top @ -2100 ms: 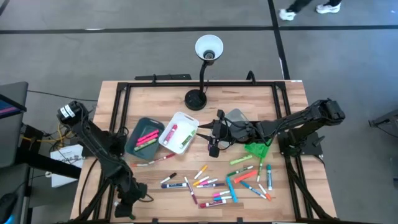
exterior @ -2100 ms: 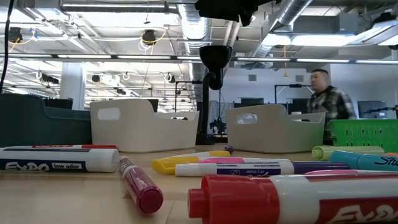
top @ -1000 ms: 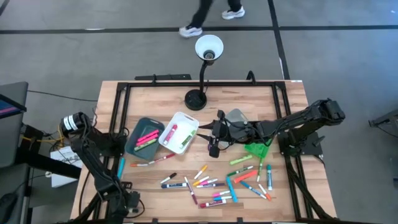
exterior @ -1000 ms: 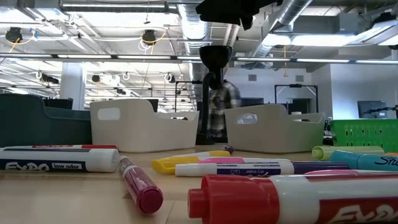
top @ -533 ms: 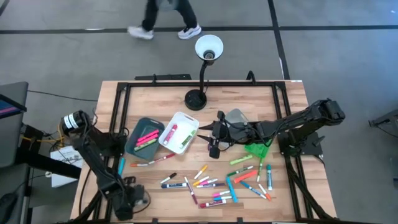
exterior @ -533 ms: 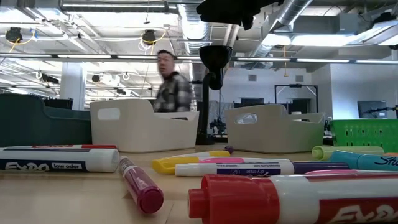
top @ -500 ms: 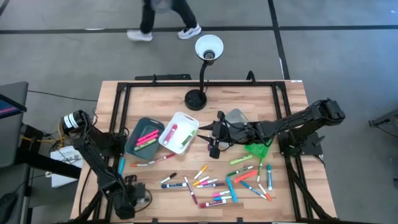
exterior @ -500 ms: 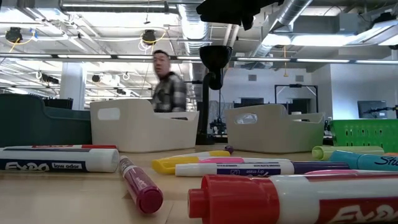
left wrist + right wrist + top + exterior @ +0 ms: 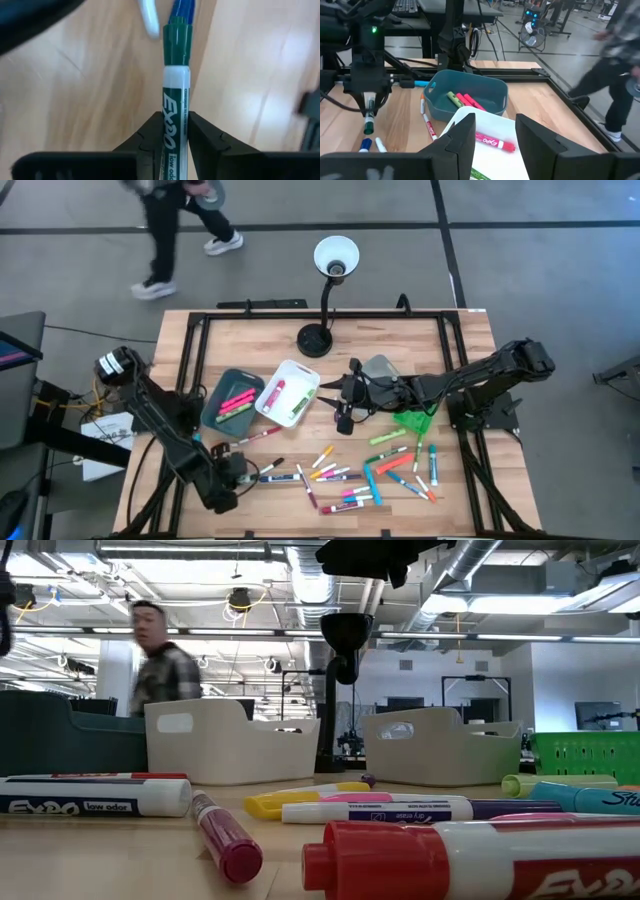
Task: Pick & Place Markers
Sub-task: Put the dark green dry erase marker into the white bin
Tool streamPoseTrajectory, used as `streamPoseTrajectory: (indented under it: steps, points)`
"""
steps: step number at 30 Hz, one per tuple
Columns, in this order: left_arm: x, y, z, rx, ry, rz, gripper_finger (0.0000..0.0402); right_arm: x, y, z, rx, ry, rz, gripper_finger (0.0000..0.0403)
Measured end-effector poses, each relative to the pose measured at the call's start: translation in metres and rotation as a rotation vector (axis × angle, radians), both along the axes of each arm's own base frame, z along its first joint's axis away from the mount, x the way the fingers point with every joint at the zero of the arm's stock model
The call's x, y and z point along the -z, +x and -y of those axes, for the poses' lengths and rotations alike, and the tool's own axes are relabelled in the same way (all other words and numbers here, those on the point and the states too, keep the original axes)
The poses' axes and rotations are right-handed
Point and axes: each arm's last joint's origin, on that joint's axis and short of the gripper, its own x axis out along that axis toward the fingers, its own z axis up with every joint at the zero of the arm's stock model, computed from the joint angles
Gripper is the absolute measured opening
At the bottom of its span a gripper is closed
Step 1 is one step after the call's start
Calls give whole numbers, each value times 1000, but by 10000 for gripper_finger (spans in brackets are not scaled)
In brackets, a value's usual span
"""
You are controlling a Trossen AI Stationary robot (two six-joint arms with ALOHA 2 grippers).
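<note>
Half the green marker [image 9: 175, 107] behind jaws.

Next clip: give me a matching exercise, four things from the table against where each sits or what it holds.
Things
1. left gripper
2. teal bin
3. white bin
4. lamp

States
A. holds pink and green markers
B. stands at the table's far edge
C. shut on a green marker
D. holds a red marker and a green one

Pairs: 1-C, 2-A, 3-D, 4-B
</note>
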Motion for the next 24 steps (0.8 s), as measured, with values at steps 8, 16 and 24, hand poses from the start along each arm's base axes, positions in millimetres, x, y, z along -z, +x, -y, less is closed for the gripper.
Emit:
streamPoseTrajectory:
  steps: [8, 16, 24]
  points:
    - [-44, 23, -40, -59, 200, 358, 75, 0, 0, 0, 0, 0, 0, 131]
    - [-71, 63, -111, -241, 380, 480, 76, 0, 0, 0, 0, 0, 1, 131]
    - [-61, 91, -177, -373, 301, 370, 79, 0, 0, 1, 2, 0, 1, 131]
